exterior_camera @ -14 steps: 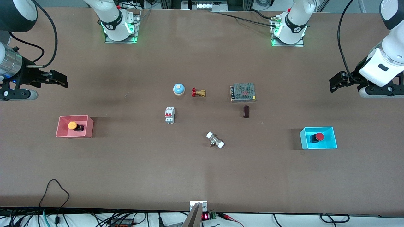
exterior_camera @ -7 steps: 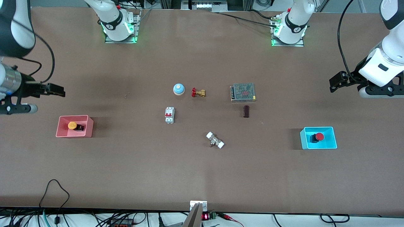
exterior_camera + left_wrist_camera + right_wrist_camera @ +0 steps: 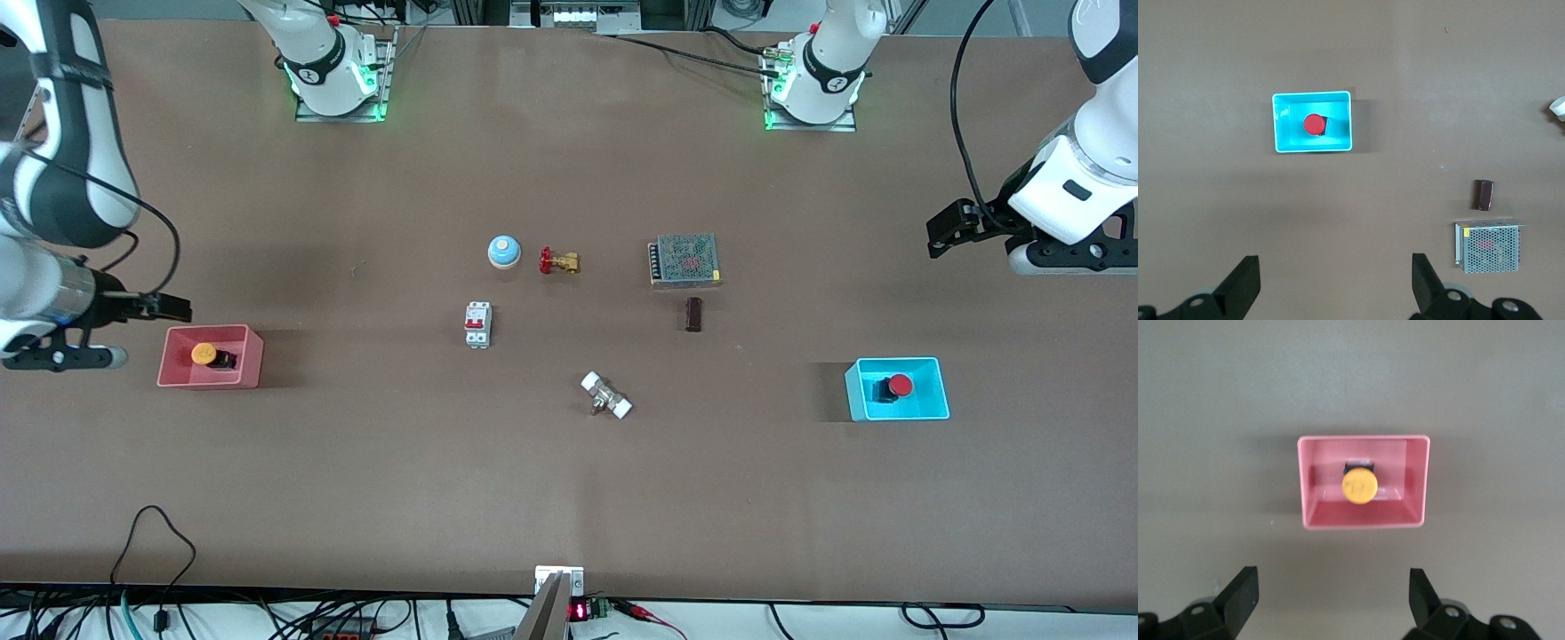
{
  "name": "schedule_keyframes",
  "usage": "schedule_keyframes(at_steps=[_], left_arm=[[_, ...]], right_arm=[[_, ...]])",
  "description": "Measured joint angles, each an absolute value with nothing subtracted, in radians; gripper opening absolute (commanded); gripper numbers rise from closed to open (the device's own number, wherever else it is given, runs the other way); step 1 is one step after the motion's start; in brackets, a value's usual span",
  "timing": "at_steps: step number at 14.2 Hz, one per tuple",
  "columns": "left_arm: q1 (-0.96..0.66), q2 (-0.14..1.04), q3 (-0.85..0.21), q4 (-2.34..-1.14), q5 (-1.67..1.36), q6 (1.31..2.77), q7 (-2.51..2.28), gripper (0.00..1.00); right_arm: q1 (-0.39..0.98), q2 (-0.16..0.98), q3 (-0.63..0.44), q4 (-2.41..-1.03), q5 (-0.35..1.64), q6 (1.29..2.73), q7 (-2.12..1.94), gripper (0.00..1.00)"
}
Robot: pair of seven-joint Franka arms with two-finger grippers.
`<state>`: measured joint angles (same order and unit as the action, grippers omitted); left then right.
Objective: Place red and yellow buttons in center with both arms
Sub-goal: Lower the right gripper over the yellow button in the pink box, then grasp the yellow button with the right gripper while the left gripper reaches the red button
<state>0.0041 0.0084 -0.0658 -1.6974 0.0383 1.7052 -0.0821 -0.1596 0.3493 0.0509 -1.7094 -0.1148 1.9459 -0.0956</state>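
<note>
The yellow button (image 3: 203,354) sits in a pink bin (image 3: 252,360) toward the right arm's end of the table. The red button (image 3: 901,385) sits in a cyan bin (image 3: 896,412) toward the left arm's end. My right gripper (image 3: 175,308) is open and empty over the table just beside the pink bin. Its wrist view shows the yellow button (image 3: 1359,487) in the bin (image 3: 1365,441) ahead of the gripper (image 3: 1331,595). My left gripper (image 3: 941,231) is open and empty over bare table, apart from the cyan bin. Its wrist view shows the red button (image 3: 1314,124) ahead of the gripper (image 3: 1335,281).
Around the brown table's centre (image 3: 542,329) lie a blue dome (image 3: 503,252), a brass valve with a red handle (image 3: 558,261), a white circuit breaker (image 3: 477,324), a mesh-topped power supply (image 3: 685,260), a dark brown block (image 3: 693,314) and a white-ended fitting (image 3: 606,396).
My right arm has swung down and toward the front camera, bringing its gripper close beside the pink bin. My left arm has barely moved. Both buttons stay in their bins.
</note>
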Motion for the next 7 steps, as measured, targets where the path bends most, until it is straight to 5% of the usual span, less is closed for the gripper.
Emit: schedule_keyframes(at_steps=[7], left_arm=[[0.004, 0.01, -0.066, -1.698, 0.038, 1.701, -0.082, 1.0]], right_arm=[[-0.176, 0.432, 0.051, -1.799, -0.182, 2.197, -0.096, 1.0]])
